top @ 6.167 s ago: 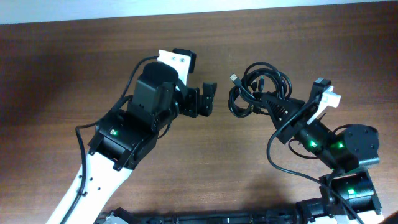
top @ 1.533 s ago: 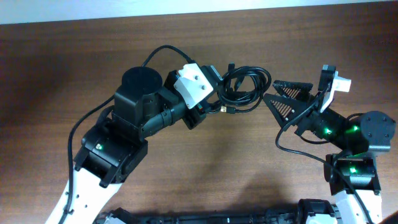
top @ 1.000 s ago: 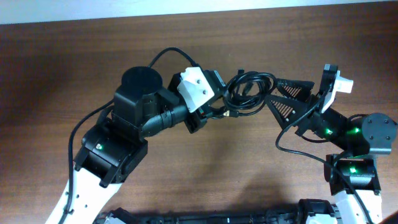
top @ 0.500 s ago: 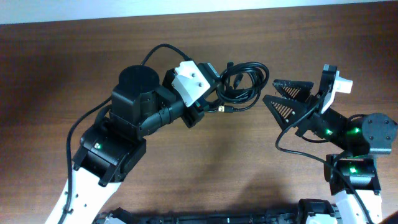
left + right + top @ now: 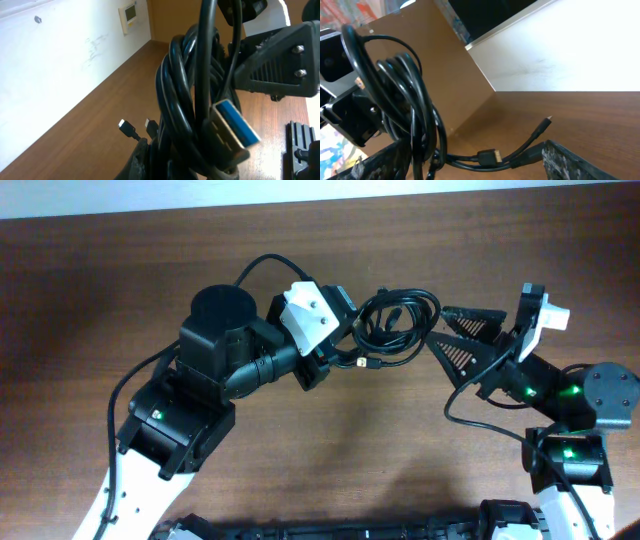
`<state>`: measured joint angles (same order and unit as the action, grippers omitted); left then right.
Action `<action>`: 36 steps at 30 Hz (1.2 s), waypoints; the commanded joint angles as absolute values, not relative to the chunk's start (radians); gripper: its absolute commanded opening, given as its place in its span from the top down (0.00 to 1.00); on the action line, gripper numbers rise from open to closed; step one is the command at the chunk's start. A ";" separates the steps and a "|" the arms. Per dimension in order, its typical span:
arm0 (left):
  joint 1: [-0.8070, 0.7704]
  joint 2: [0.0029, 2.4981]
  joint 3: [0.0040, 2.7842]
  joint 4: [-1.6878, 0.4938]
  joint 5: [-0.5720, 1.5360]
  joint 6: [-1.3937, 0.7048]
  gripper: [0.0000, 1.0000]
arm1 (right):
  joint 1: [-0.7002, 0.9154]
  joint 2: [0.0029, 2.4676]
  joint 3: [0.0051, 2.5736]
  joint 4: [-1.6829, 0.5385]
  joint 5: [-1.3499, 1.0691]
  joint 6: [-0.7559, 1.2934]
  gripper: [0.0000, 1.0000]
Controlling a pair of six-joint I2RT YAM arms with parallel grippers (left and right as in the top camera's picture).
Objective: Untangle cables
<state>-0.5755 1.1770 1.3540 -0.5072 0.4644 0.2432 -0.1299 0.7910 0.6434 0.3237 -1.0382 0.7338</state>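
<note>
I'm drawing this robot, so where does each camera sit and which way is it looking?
Overhead: above the table, looking straight down; shows the left arm, right arm and the cables between them.
Left wrist: on the left arm, facing along the shut left jaws at the cables they hold; a dark finger shows below.
Right wrist: on the right arm, facing between the open right jaws toward the hanging cables; both fingers show below.
Shared: all three see the cables.

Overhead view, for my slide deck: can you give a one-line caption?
Left tool shut on the cables, open right tool at the bundle's right edge.
</note>
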 commanded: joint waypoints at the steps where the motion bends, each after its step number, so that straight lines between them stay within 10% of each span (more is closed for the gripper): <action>1: -0.571 1.161 1.373 -0.496 0.493 0.234 1.00 | -0.165 0.792 0.648 0.330 -1.046 0.730 0.18; 36: -0.616 1.229 1.373 -0.424 0.678 0.233 1.00 | -0.164 0.792 0.648 0.395 -1.155 0.734 0.18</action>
<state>-0.5816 1.2224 1.3540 -0.4355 0.6327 0.2428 -0.1577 0.7914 0.6434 0.3607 -1.1297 0.7349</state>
